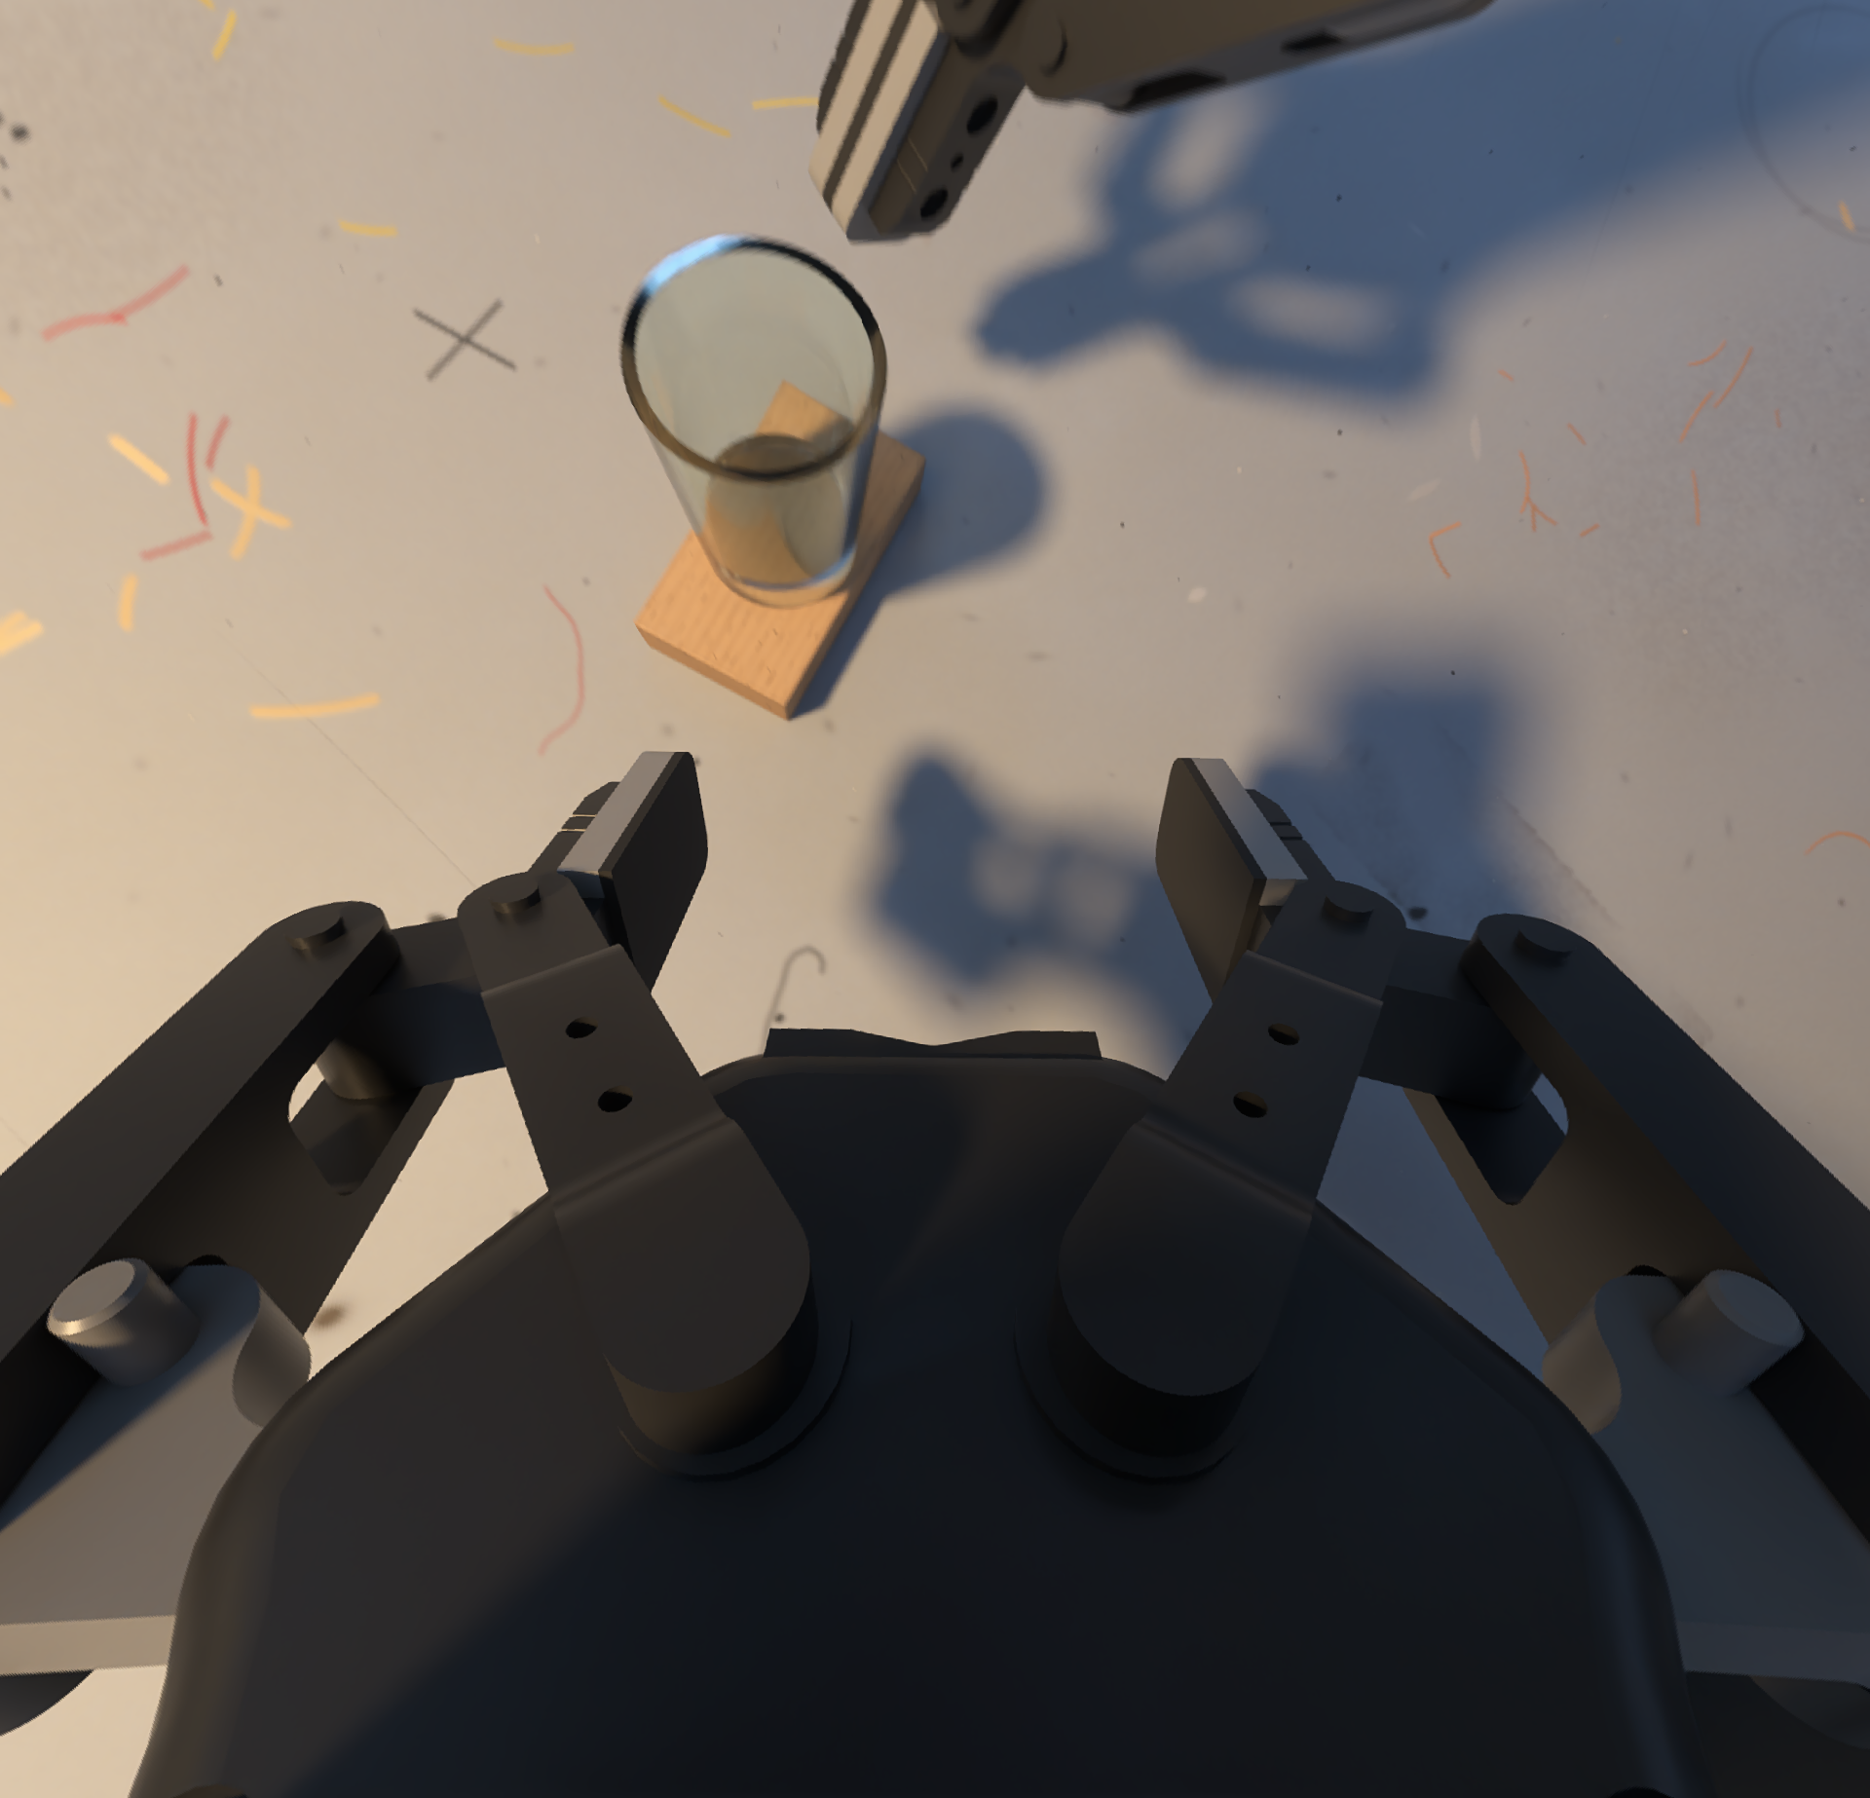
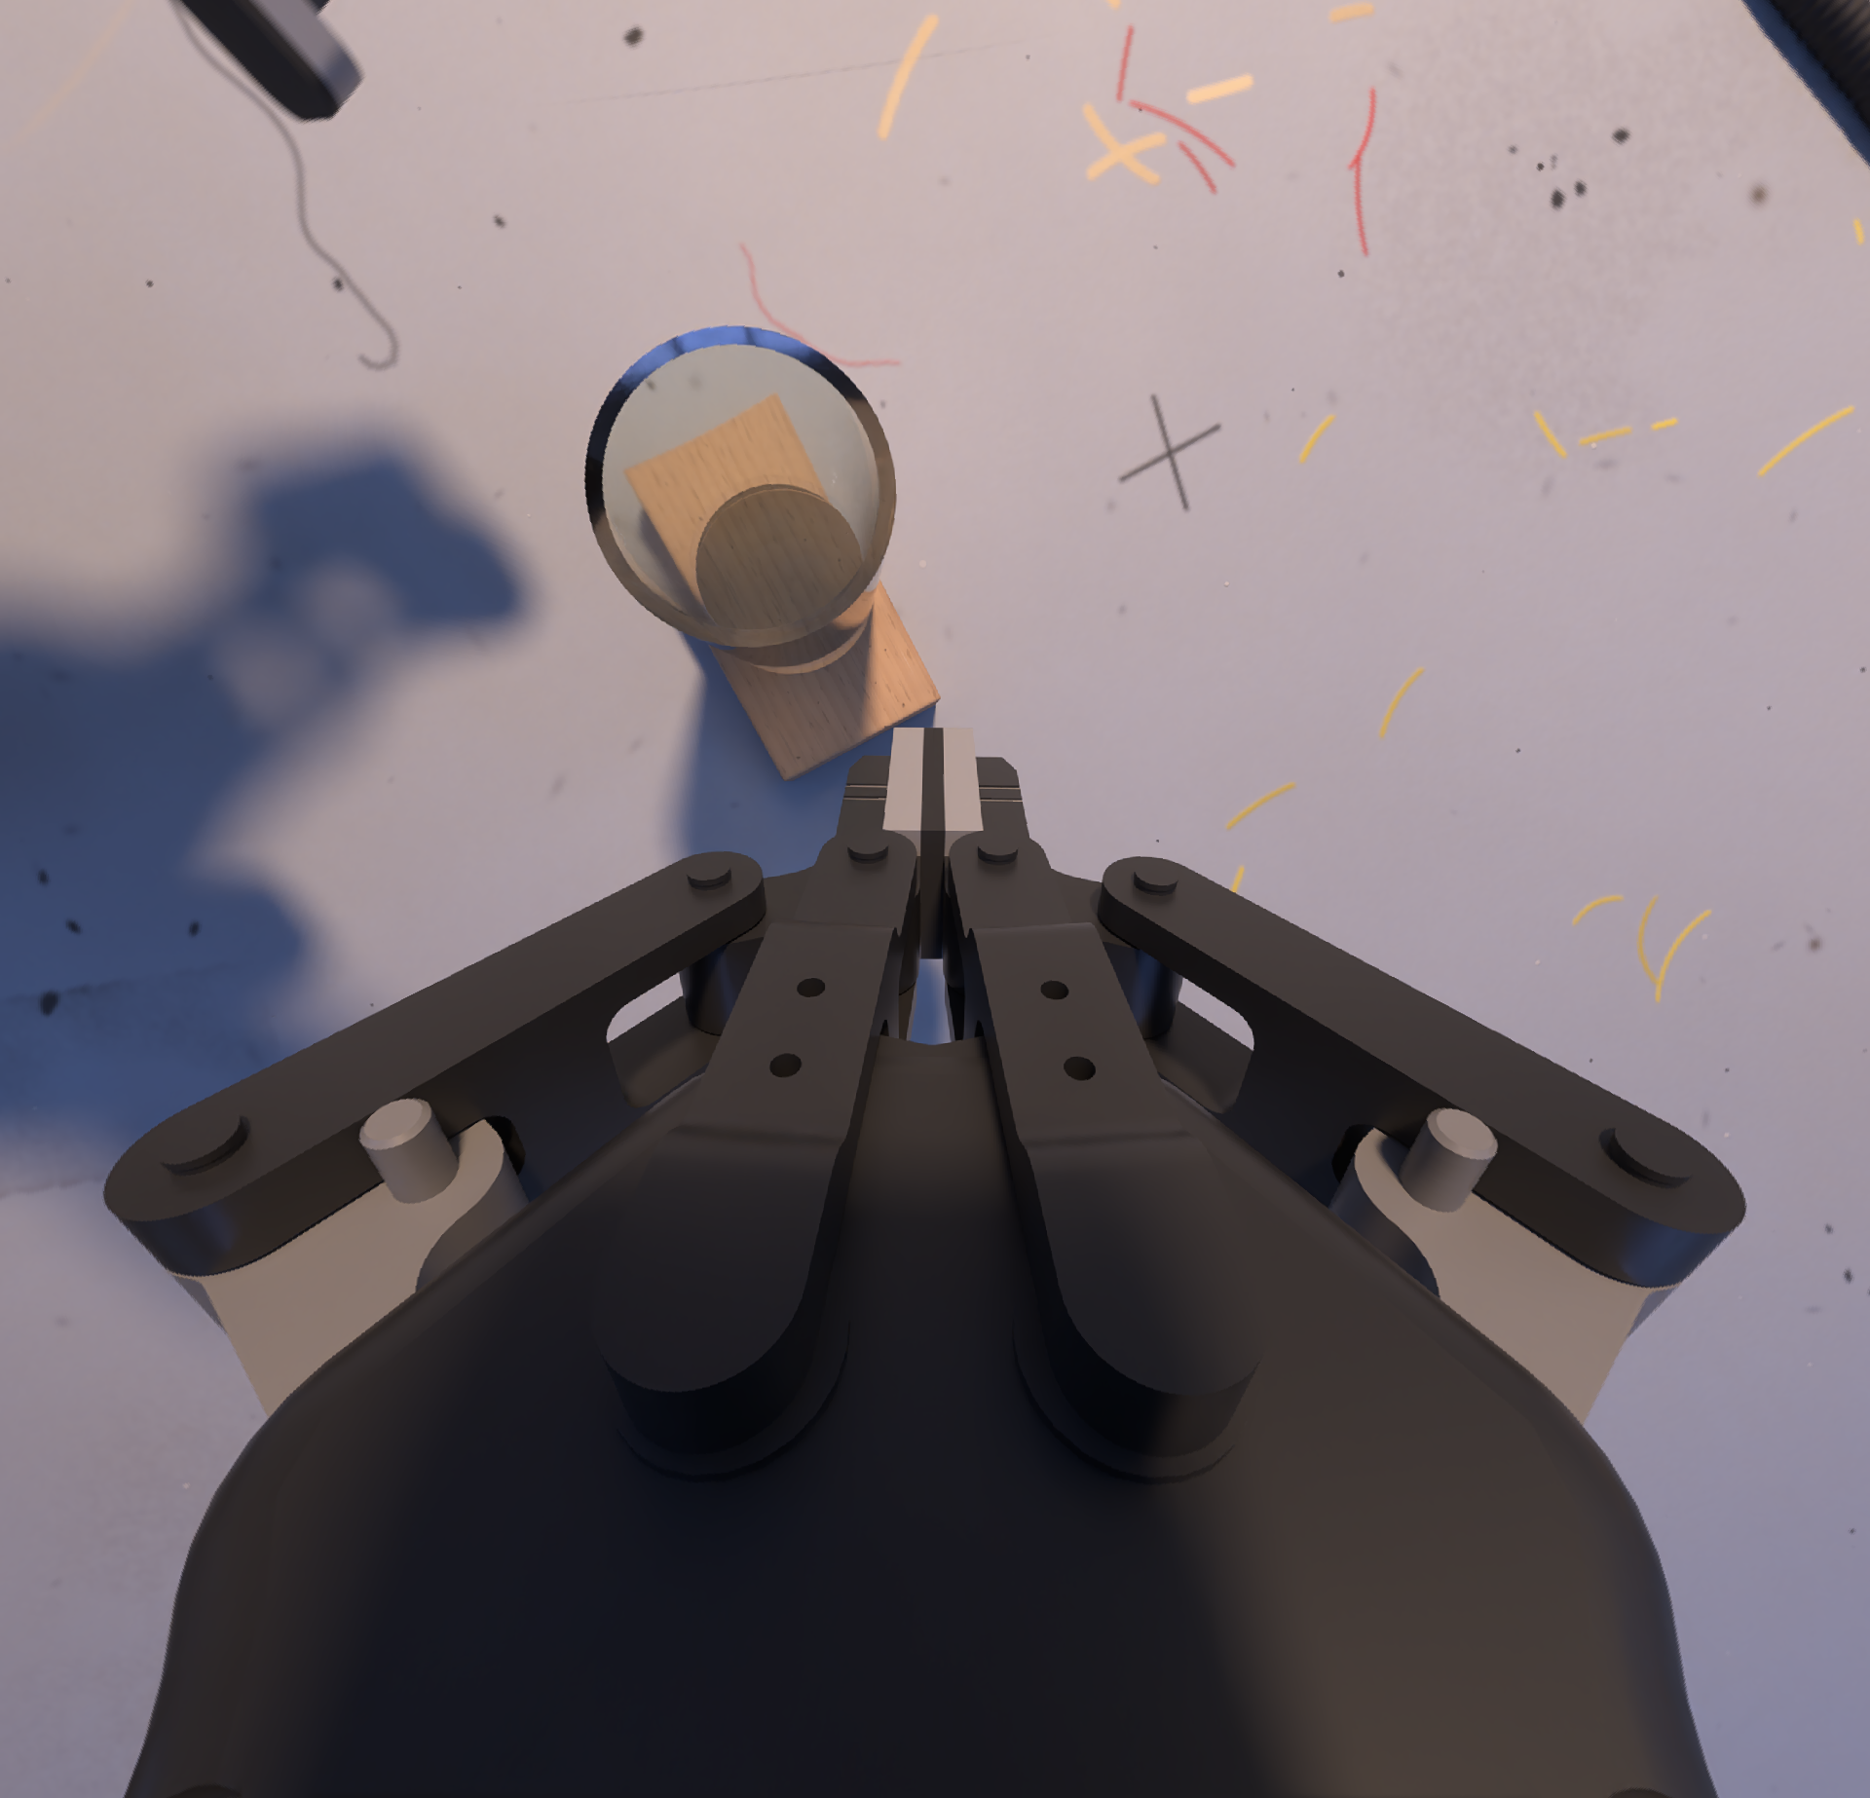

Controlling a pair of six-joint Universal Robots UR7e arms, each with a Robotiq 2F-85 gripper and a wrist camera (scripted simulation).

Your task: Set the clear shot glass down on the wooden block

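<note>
The clear shot glass (image 1: pixel 754 424) stands upright on the small flat wooden block (image 1: pixel 744 636), which lies on the pale table. My left gripper (image 1: pixel 931 829) is open and empty, above the table and short of the block's near end. The right gripper (image 1: pixel 890 161) shows in the left wrist view, shut, above and beyond the glass. In the right wrist view the glass (image 2: pixel 739 485) stands on the block (image 2: pixel 860 697). My right gripper (image 2: pixel 931 778) is shut on nothing, above the block's near end. Nothing touches the glass.
The table carries yellow, red and orange scribble marks, dark specks and a drawn grey cross (image 1: pixel 465 338), also seen in the right wrist view (image 2: pixel 1169 452). One finger of the left gripper (image 2: pixel 253 19) shows at that view's top left. Gripper shadows fall on the table.
</note>
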